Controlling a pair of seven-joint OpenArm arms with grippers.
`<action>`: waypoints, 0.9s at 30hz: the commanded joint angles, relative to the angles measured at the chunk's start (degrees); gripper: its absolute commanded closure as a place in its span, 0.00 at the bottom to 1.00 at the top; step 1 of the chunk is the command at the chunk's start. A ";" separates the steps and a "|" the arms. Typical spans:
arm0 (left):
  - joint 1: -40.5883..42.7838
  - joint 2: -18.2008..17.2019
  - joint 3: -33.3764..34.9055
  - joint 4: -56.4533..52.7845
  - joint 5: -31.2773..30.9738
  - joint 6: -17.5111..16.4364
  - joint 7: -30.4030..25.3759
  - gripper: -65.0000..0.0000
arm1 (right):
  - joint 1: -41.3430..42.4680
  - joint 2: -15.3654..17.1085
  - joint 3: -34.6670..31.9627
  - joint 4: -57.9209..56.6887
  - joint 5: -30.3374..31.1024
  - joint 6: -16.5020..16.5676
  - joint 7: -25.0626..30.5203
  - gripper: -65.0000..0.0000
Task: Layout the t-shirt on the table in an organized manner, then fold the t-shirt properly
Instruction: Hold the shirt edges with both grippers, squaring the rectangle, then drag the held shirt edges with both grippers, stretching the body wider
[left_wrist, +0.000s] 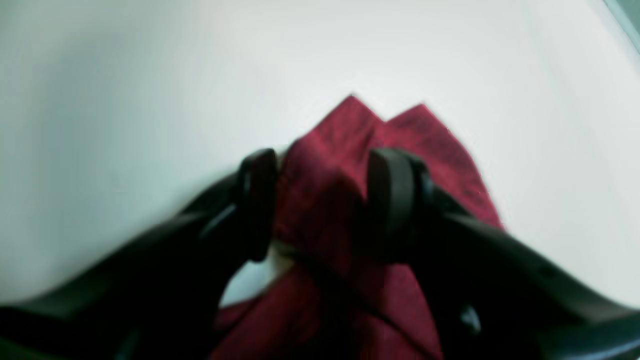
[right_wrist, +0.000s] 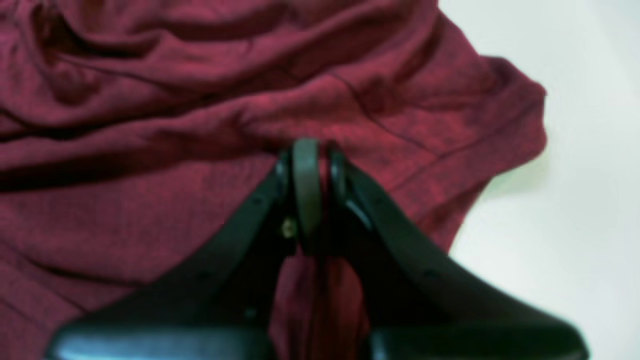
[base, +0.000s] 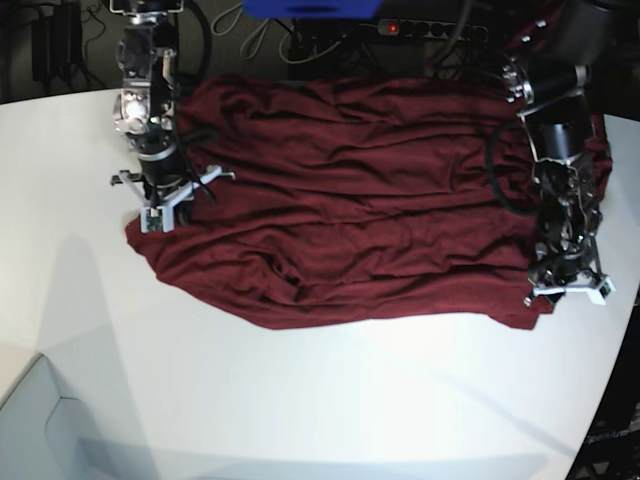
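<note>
The t-shirt (base: 350, 200) lies spread wide and wrinkled across the far half of the white surface (base: 300, 400), its long side running along the far edge and its near hem falling about midway to the near edge. The left pincer (left_wrist: 320, 200) stands at one end of the shirt, close to a side edge of the surface, its jaws part-way apart with a bunched fold of the cloth pinched between them; two pointed corners of fabric stick out beyond its tips. The right pincer (right_wrist: 306, 165) sits at the shirt's opposite end, clamped tight on a ridge of fabric.
</note>
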 joint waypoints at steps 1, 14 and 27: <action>-1.34 -0.99 -0.05 0.55 -0.17 0.15 -0.47 0.57 | 0.49 0.08 0.09 1.12 0.30 -0.04 1.40 0.98; -1.78 -0.90 -0.40 6.79 -0.61 0.23 -0.47 1.00 | 0.84 1.31 0.00 0.77 0.21 -0.04 1.31 0.97; -14.79 0.68 4.17 5.30 -0.17 0.23 -0.56 1.00 | 1.63 1.31 0.00 0.68 0.21 -0.04 1.05 0.97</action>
